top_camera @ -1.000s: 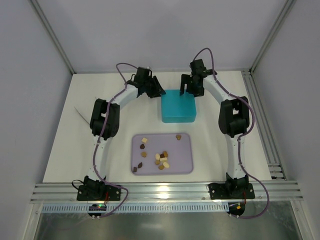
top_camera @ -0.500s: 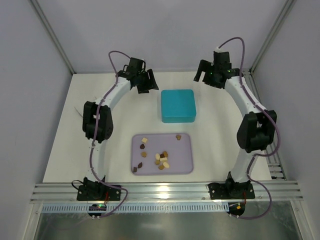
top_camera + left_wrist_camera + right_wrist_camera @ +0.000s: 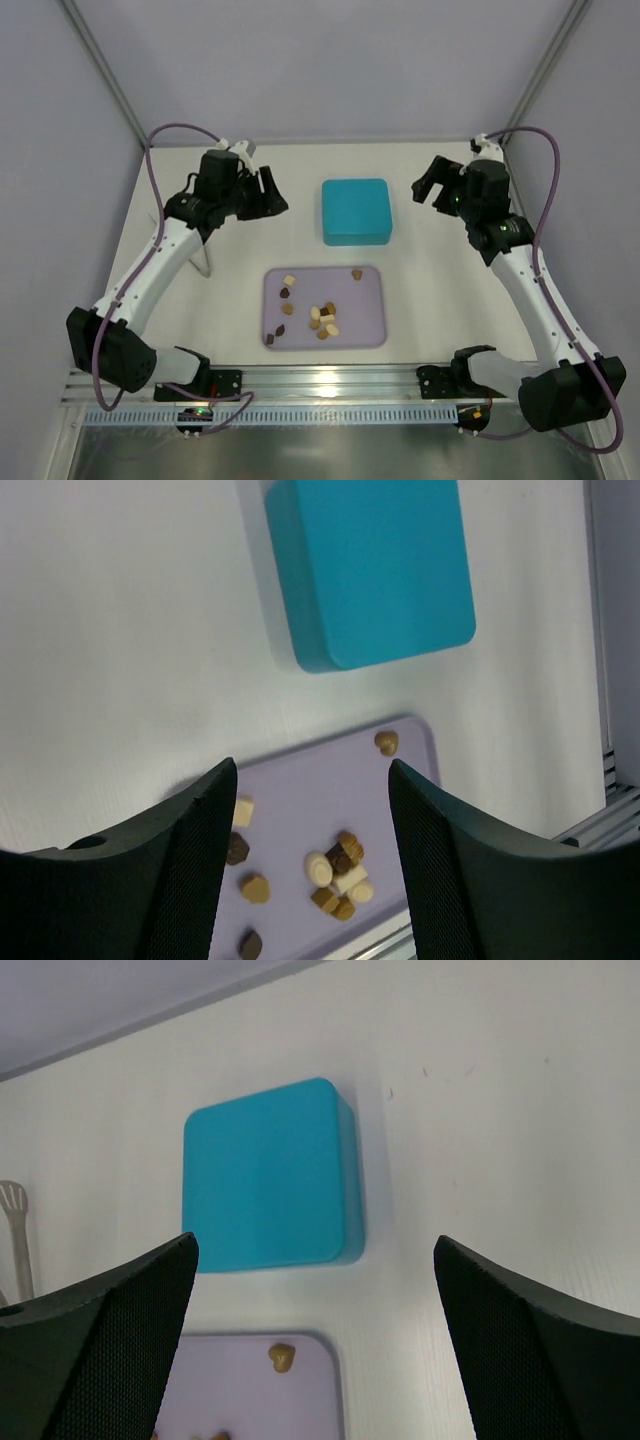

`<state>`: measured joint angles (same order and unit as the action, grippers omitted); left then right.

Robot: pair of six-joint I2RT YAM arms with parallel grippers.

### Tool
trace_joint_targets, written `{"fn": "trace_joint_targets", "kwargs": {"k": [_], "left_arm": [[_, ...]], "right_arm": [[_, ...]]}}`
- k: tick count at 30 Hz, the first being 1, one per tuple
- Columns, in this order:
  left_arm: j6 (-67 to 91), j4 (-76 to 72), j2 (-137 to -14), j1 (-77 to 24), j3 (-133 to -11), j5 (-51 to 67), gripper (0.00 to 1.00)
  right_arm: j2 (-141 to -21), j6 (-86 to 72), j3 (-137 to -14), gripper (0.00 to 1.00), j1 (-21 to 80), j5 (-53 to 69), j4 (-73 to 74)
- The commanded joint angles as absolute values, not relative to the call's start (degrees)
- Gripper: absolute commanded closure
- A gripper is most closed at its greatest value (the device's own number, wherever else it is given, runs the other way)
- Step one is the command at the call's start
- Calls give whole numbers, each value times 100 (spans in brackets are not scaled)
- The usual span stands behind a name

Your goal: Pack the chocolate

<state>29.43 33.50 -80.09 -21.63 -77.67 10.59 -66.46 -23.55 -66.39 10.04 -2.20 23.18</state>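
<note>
On the white table (image 3: 430, 290) we see the chocolate (image 3: 322, 318) scattered across the lilac tray (image 3: 370, 335), near the closed teal box (image 3: 355, 210). Left gripper (image 3: 272, 196) and right gripper (image 3: 428, 184) both hover spread, holding nothing.

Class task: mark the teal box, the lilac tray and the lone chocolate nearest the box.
teal box (image 3: 355, 210): top view, middle of its top face.
lilac tray (image 3: 365, 318): top view, bare floor on its right side.
lone chocolate (image 3: 282, 1358): right wrist view, middle of the piece.

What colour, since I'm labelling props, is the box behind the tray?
The box is plain teal; the left wrist view shows it best.
</note>
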Motion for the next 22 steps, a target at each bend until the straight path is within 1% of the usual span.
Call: {"fn": "trace_joint_targets", "kwargs": {"k": [1, 5, 8, 13, 22], "left_arm": [[2778, 3226, -7298, -2162, -7103, 835, 38], [2812, 3261, -6629, -2162, -6497, 747, 38], [2856, 3305, -6329, -2162, -6329, 747, 37], [2848, 3384, -6144, -2162, -6240, 765, 38], [2777, 3507, -6029, -2162, -6179, 765, 38]], "right_arm": [[-6022, -2417, -5916, 0, 1011, -457, 2171], [-5468, -2452, -5406, 0, 1011, -554, 2302], [-5151, -2426, -5186, 0, 1002, -571, 2373], [-4808, -2373, -4940, 0, 1011, -642, 2338], [-4711, -2355, -4931, 0, 1011, -721, 2277]]}}
